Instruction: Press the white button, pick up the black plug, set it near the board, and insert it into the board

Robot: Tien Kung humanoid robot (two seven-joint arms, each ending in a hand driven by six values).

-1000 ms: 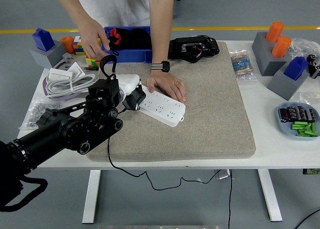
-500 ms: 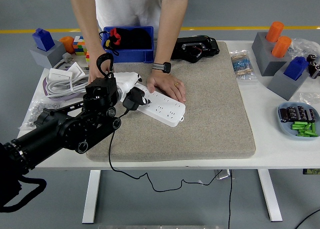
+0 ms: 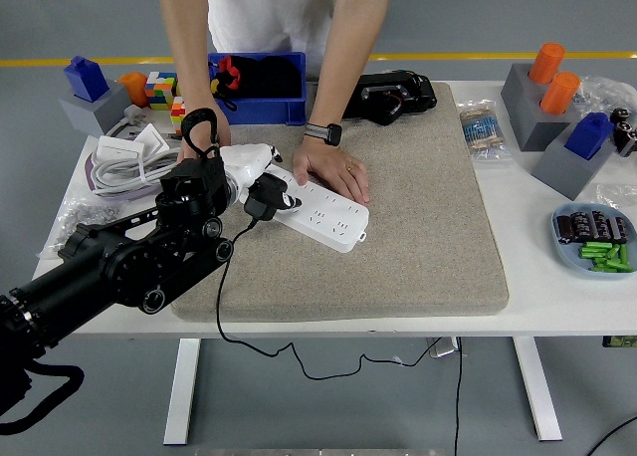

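A white power strip (image 3: pixel 320 212) is laid on the grey mat (image 3: pixel 418 227) at the frame's centre and is pinned at its upper edge by a person's hand (image 3: pixel 333 167). The person's other hand (image 3: pixel 199 127) is seen at upper left, just behind the arm. The black plug (image 3: pixel 265 197) is seated at the strip's left end. The left robot hand (image 3: pixel 247 167), white, is set against the plug; whether it is clenched on it cannot be told.

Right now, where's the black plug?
Head view: black plug sits at the left end of the white power strip, left-centre on the mat, beside the robot's left hand.
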